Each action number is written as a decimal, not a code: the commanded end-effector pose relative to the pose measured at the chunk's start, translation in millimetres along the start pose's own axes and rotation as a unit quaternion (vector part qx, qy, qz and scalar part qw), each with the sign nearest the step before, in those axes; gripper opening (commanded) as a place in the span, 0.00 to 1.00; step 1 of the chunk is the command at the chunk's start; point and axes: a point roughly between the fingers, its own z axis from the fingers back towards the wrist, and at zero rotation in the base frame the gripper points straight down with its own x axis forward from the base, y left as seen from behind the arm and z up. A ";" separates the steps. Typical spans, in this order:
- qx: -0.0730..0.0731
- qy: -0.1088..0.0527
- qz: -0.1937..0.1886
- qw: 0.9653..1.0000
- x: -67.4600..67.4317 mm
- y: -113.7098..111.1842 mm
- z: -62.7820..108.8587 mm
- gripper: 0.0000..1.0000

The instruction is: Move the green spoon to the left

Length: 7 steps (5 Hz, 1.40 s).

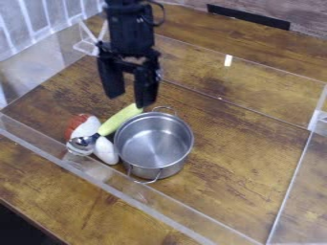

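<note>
Above the worktop (243,144), toward its far side, I hang down from the top edge of the view, my dark arm (125,43) close to upright, my fingers (125,99) pointing at the wood. I have them spread and released, with nothing caught between them. Just below them, nearer the camera, lies the green spoon (122,118), its pale yellow-green handle slanting beside the rim of the steel pot (155,144) and its shiny bowl down by the white toy with a red cap (102,148). The pot stands upright, open end up, its thin wire handles out at the rim.

Brown wood grain runs across the worktop under all of this. Clear see-through walls edge it along the near left and the right, and a bright strip of light shows on the far part. Beyond, at the top right, I make out a dark slotted strip (250,13).
</note>
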 end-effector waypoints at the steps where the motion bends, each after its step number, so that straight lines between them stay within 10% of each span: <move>1: 0.004 -0.001 -0.043 0.999 -11.0 -22.2 -7.5 1.00; 3: 0.003 0.017 -0.055 0.998 -10.6 -28.5 -37.9 1.00; 4: 0.005 0.024 -0.069 0.997 -7.5 -25.7 -51.1 0.00; 7: 0.018 -0.004 -0.100 0.995 -0.2 21.3 10.6 0.00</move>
